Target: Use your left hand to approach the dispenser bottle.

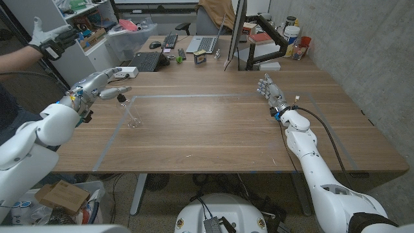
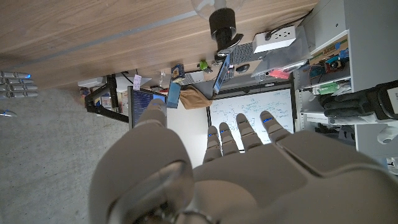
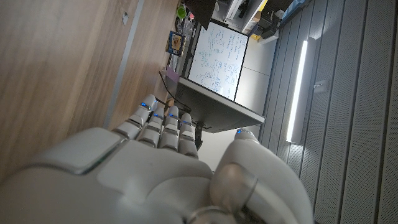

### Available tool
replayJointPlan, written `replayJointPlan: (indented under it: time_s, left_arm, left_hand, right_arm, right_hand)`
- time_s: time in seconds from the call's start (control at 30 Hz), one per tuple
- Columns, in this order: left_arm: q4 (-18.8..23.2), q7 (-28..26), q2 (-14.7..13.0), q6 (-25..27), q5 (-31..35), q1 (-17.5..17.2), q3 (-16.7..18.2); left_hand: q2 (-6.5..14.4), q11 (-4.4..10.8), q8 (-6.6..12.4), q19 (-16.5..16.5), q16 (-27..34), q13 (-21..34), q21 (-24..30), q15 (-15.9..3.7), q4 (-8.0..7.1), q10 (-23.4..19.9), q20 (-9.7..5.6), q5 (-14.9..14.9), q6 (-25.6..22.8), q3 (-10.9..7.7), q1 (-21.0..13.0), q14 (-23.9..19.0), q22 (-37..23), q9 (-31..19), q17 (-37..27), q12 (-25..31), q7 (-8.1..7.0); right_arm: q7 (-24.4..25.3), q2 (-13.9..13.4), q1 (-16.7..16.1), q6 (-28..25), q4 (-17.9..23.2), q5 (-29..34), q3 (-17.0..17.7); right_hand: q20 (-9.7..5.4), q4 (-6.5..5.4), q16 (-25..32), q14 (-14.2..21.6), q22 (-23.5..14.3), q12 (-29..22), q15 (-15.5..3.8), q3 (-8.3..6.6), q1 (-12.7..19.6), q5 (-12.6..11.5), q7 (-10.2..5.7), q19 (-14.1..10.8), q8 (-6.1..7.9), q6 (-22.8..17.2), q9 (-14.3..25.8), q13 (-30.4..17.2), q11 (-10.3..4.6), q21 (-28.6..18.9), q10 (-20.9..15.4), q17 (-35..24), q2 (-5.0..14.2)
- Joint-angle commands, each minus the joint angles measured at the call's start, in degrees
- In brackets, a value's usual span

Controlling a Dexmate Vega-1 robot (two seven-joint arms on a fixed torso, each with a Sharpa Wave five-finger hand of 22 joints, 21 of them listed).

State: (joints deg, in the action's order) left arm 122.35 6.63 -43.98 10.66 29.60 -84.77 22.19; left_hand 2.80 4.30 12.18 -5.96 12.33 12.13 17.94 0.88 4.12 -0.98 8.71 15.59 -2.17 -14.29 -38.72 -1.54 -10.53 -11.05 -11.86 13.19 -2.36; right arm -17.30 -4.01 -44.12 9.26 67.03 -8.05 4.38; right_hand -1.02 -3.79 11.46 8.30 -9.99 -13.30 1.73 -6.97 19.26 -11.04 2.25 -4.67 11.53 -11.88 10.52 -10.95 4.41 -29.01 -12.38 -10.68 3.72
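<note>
The dispenser bottle (image 1: 129, 111) stands on the counter (image 1: 220, 129) toward its left edge. The left robot hand (image 1: 103, 83) is just behind it; the right robot hand (image 1: 272, 92) is near the right edge.

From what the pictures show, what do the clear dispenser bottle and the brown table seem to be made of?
The clear dispenser bottle looks like transparent plastic or glass, since the wood shows through it; its black pump top looks like matte plastic. The brown table looks like wood or wood laminate, with visible grain and a low sheen.
</note>
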Motion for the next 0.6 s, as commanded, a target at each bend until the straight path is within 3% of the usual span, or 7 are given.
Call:
replayJointPlan:
  time_s: [0.03, 0.6]
  left_arm:
    - [-1.28, 1.51, -1.90, 1.45, 0.63, 1.54, -1.32]
    - [-2.71, 1.62, -4.10, 3.93, 0.78, 3.27, -3.48]
  left_hand:
    - [-0.22, 0.42, 0.21, 0.08, 0.17, 0.20, -0.15, -0.43, 0.30, 0.06, 0.17, 0.11, 0.14, 0.06, -0.81, -0.08, -0.13, -0.32, -0.26, -0.01, -0.55]
    - [-0.55, 0.60, 0.06, 0.32, 0.11, 0.25, -0.34, -0.39, 0.51, 0.43, 0.36, 0.20, 0.37, 0.19, -0.98, -0.08, -0.13, -0.33, -0.31, -0.17, -0.54]
  right_arm:
    - [0.23, 0.10, -0.18, 0.17, 0.42, -0.04, 0.21]
    - [-0.04, -0.13, 0.21, 0.58, -0.09, -0.26, 0.32]
  right_hand:
    - [-0.12, 0.24, -0.17, 0.60, -0.21, 0.28, 0.15, -0.27, -0.11, 0.06, -0.13, -0.51, -0.27, -0.33, 0.34, 0.02, -0.01, 0.26, -0.66, -0.08, 0.23]
    - [-0.12, 0.32, -0.19, 0.62, -0.22, 0.32, 0.17, -0.20, -0.18, 0.05, -0.24, -0.65, -0.29, -0.31, 0.34, 0.01, 0.04, 0.63, -0.67, -0.08, 0.27]
